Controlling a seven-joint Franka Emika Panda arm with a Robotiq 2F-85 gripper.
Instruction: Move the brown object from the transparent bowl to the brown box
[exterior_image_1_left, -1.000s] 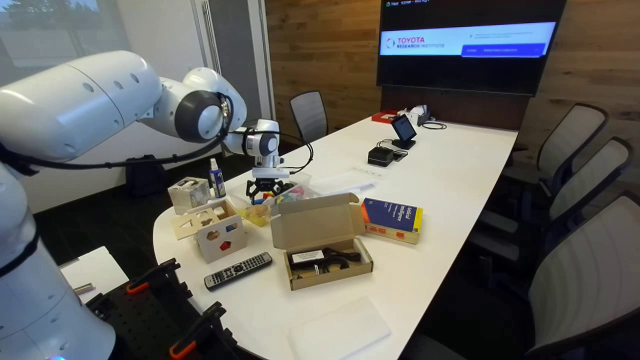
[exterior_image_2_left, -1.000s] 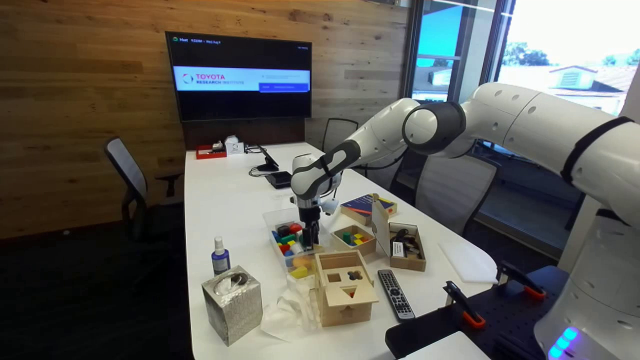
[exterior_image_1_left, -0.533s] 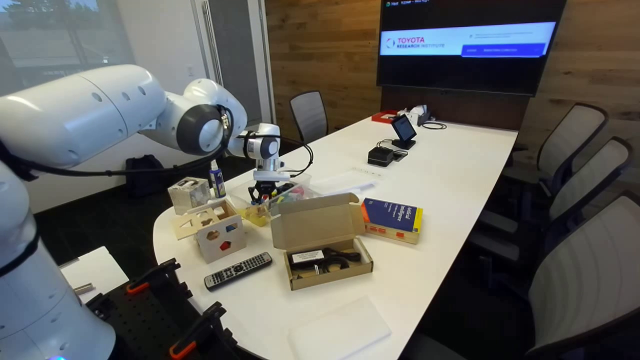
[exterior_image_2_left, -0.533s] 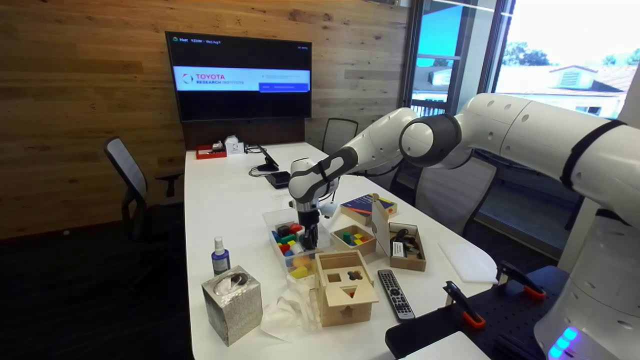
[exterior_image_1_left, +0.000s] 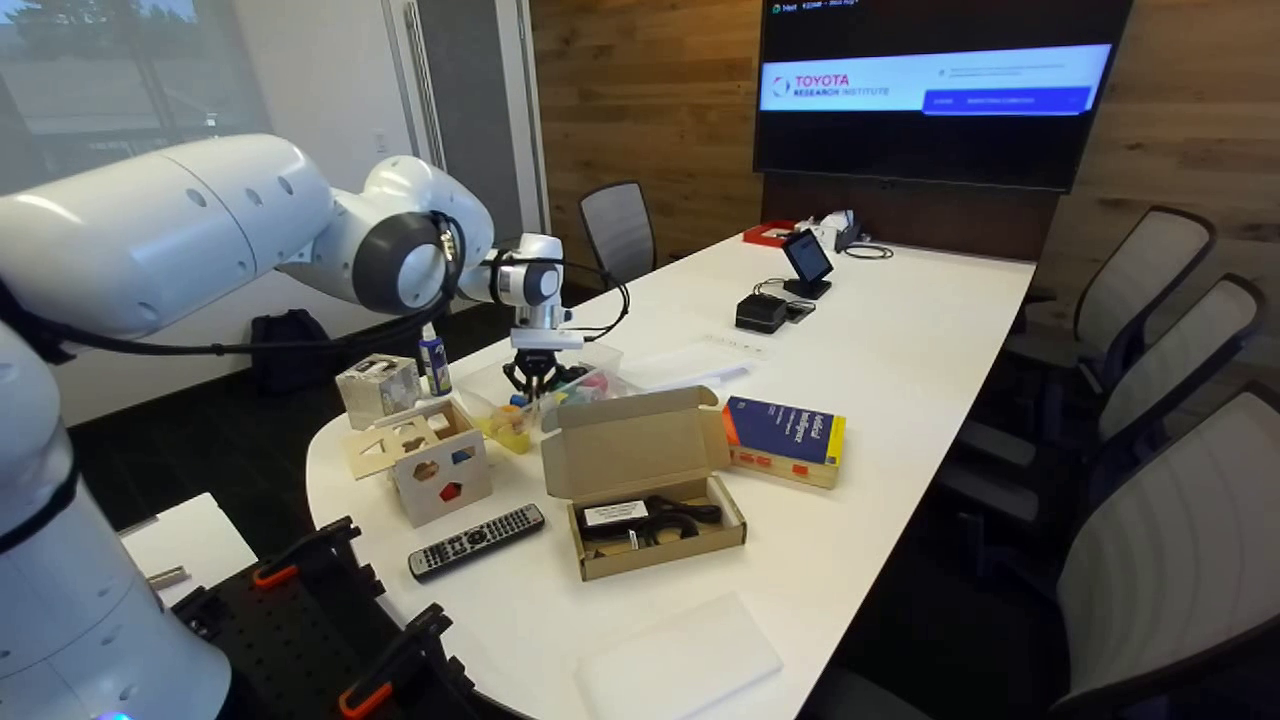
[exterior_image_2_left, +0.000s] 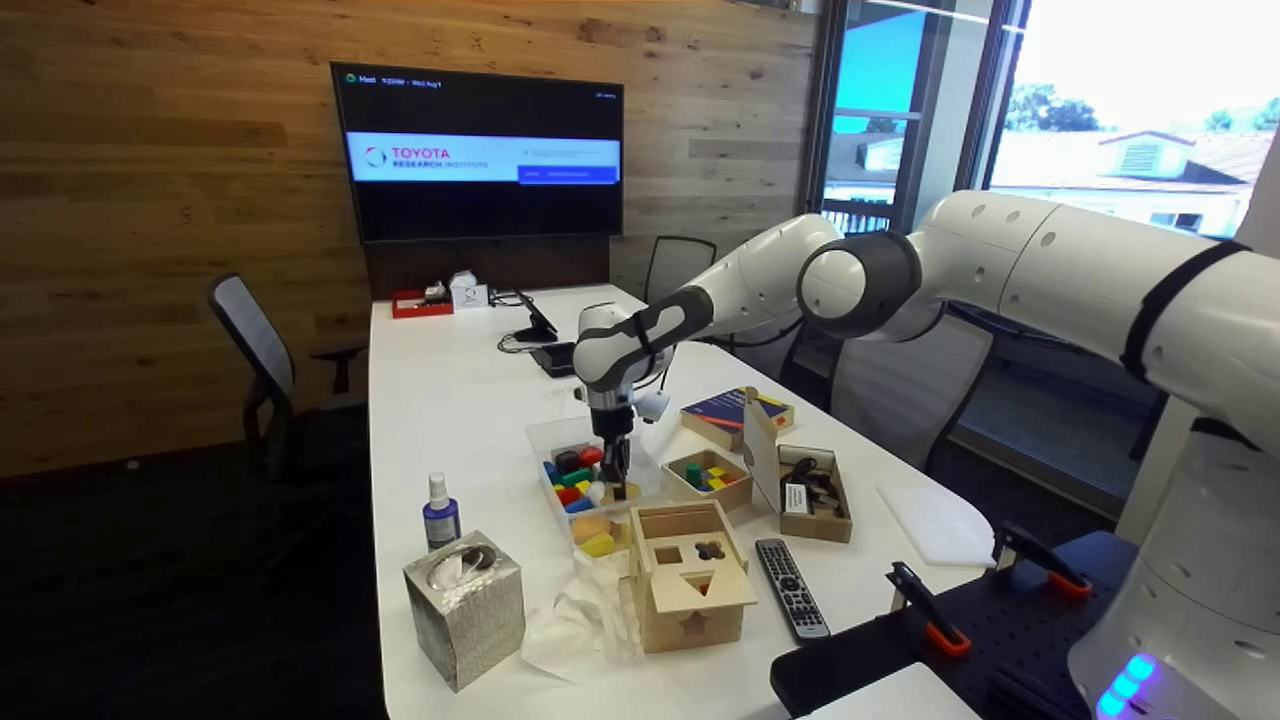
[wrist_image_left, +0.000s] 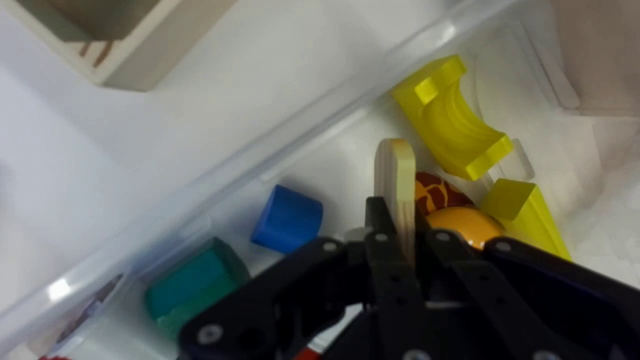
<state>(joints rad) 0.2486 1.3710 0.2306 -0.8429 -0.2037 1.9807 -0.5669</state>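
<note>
We have a long white table (exterior_image_2_left: 440, 395), and over it, in both exterior views, reaches the white arm (exterior_image_2_left: 1020, 240). The transparent bowl (exterior_image_2_left: 560, 432) (we would sooner call it a clear plastic bin) stands there with coloured blocks (exterior_image_2_left: 576, 479) inside. Next in size is the brown box (exterior_image_1_left: 665, 555), its cardboard flap raised, dark cords (exterior_image_1_left: 700, 513) within. Then we find a wooden sorter (exterior_image_2_left: 662, 620) with holes in its top; an open wooden tray (exterior_image_2_left: 730, 496) of blocks (exterior_image_2_left: 693, 475) stands between the bowl and the brown box. The gripper (wrist_image_left: 400, 215) points down at the bowl, its fingers pinched on the brown object (wrist_image_left: 399, 185), a flat wooden piece with a rounded end. We see that piece over or inside the bowl, but cannot tell whether it touches the bottom. Either side of it, in the wrist view, are a yellow curved block (wrist_image_left: 440, 124) and a blue block (wrist_image_left: 287, 220).
</note>
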